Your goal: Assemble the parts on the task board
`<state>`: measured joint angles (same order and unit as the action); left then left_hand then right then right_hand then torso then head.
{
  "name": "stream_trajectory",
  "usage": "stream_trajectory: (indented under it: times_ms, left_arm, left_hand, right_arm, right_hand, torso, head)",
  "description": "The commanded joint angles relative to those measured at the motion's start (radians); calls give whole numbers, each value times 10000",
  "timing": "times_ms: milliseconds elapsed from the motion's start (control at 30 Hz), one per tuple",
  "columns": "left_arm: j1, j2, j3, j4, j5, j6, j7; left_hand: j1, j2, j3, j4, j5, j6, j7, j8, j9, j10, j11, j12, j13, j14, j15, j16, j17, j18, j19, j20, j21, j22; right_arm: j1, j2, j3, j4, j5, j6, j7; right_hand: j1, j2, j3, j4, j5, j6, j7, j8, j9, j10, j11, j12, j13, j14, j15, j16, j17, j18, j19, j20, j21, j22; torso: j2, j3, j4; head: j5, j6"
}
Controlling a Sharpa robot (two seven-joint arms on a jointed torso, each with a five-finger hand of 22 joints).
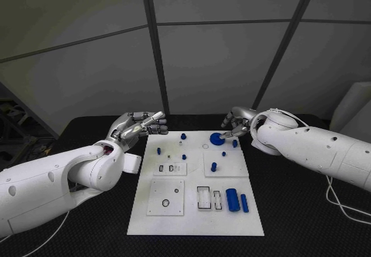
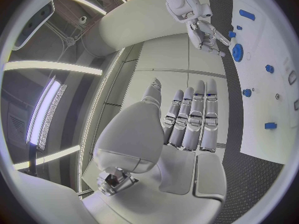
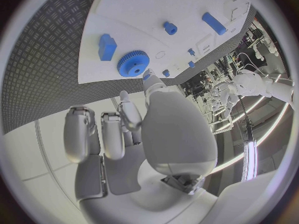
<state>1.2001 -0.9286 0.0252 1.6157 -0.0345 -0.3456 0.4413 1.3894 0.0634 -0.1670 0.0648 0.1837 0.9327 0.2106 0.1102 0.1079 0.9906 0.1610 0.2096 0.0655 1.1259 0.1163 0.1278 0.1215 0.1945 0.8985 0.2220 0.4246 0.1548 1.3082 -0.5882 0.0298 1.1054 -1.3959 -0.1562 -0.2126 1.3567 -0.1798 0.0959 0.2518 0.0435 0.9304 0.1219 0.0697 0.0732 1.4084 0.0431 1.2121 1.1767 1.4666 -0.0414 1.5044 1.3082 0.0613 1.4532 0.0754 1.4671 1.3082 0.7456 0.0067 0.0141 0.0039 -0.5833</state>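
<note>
I judge the job barely begun: my right hand [image 1: 234, 124] hovers over the blue gear [image 1: 217, 140] at the task board's [image 1: 195, 225] far edge (left hand [image 1: 141, 126] empty, fingers together), long parts [image 1: 232, 199] lying loose.

— What do my arms look like from up top?
— I see two fat white shells, the left arm [image 1: 54, 179] and right arm [image 1: 325, 147], each dotted with small dark screw holes. A thin white cable [image 1: 340, 206] trails under the right one.
— And the hands?
— My left hand [image 1: 141, 126] and right hand [image 1: 238, 121] are silver, with segmented metal fingers [image 2: 194, 119] and smooth pale palm covers.
</note>
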Motion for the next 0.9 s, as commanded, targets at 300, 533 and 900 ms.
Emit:
stream_trajectory:
  times_ms: [300, 533, 900]
  left_arm:
    - [5, 60, 8, -143, -50, 210, 15]
    - [5, 59, 8, -204, -50, 208, 7]
    - [5, 44, 8, -237, -50, 167, 0]
  left_hand:
    - [-80, -5, -75, -14, -31, 80, 26, -30, -11, 41, 26, -56, 2, -33, 28, -40, 14, -145, -48, 11, -33, -14]
    - [-81, -1, -77, -16, -30, 82, 25, -31, -11, 43, 26, -58, 2, -33, 28, -43, 15, -144, -49, 12, -34, -15]
    - [-79, 4, -77, -20, -28, 84, 25, -33, -10, 45, 25, -60, 2, -32, 28, -47, 17, -144, -49, 12, -34, -17]
  right_arm:
    - [25, 517, 1, -409, -80, 849, -212]
    - [21, 606, -1, -410, -434, 945, -162]
    - [16, 570, -3, -449, -966, 987, -170]
  right_hand:
    - [222, -17, -39, 335, 71, -117, 133, -40, 4, 755, 75, 2325, 2504, 849, 182, 306, 1750, -249, 226, 113, 223, 842]
    - [247, 48, -15, 291, 74, 7, 119, -8, 33, 953, 86, 2684, 2906, 889, 194, 389, 1940, -277, 303, 133, 299, 999]
    - [362, 180, 57, 142, 440, 169, 104, -7, 63, 1140, 80, 2982, 3247, 923, 197, 460, 2107, -314, 400, 141, 393, 1196]
  torso:
    - [17, 18, 22]
    - [14, 19, 14]
    - [13, 23, 15]
  head:
    - [21, -61]
    - [18, -130]
    - [14, -190]
